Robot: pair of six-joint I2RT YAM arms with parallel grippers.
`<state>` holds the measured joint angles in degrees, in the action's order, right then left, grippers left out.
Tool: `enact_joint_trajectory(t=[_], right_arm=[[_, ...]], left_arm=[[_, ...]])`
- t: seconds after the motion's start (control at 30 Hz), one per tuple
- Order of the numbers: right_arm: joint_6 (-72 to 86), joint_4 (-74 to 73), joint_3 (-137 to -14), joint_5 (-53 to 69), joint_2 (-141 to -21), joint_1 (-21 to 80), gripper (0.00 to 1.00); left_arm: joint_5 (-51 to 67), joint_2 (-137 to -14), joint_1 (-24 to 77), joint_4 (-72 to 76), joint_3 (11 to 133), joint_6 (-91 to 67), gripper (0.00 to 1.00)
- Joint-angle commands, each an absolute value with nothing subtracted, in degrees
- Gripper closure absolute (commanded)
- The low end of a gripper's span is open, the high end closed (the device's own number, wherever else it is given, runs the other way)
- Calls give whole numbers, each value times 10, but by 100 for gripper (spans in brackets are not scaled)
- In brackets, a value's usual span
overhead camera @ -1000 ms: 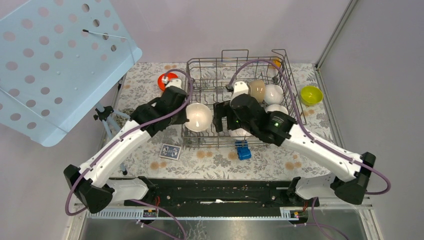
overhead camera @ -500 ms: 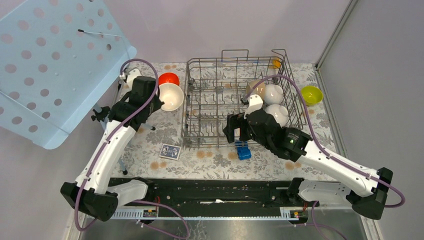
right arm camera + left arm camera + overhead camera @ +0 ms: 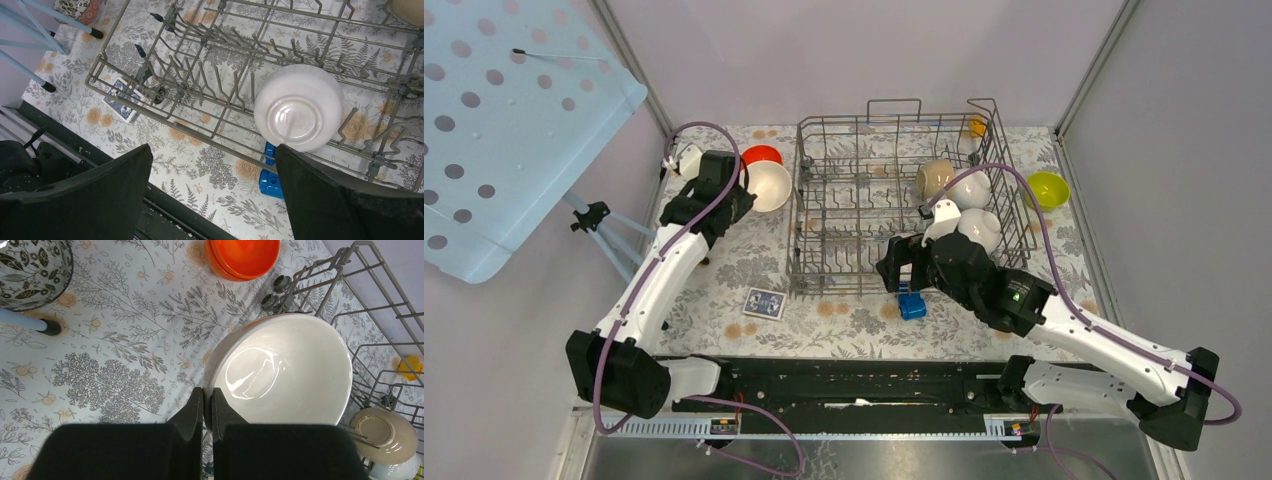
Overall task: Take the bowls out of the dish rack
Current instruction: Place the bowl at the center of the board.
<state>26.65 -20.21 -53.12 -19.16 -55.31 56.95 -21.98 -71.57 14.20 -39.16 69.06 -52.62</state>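
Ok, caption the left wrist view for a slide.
Left hand pinching a white bowl by its rim, beside the dish rack.

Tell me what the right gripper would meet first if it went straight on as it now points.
Probably the near wires of the grey metal wire dish rack, which lie between the open fingers. The upturned white glossy bowl sits slightly aside; depth is unclear.

A glossy white bowl (image 3: 285, 375), grey metal-wire dish rack (image 3: 854, 190), matt floral-printed cloth (image 3: 125, 340).
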Motion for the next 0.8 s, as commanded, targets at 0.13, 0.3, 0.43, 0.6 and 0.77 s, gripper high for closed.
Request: enact_joint_trajectory(t=[0.13, 0.3, 0.43, 0.6, 0.77], right_arm=[[268, -168, -524, -205, -547, 569, 0], [270, -164, -520, -202, -548, 569, 0], [271, -164, -519, -200, -550, 568, 0], [274, -163, -515, -201, -547, 569, 0], [279, -161, -508, -196, -543, 569, 0]], left_arm=[[-202, -705, 142, -300, 700, -535, 100], [-203, -701, 142, -300, 694, -532, 100], [-207, -696, 142, -300, 693, -533, 100], [-266, -705, 142, -315, 719, -551, 100], [-320, -755, 141, -349, 767, -582, 100]])
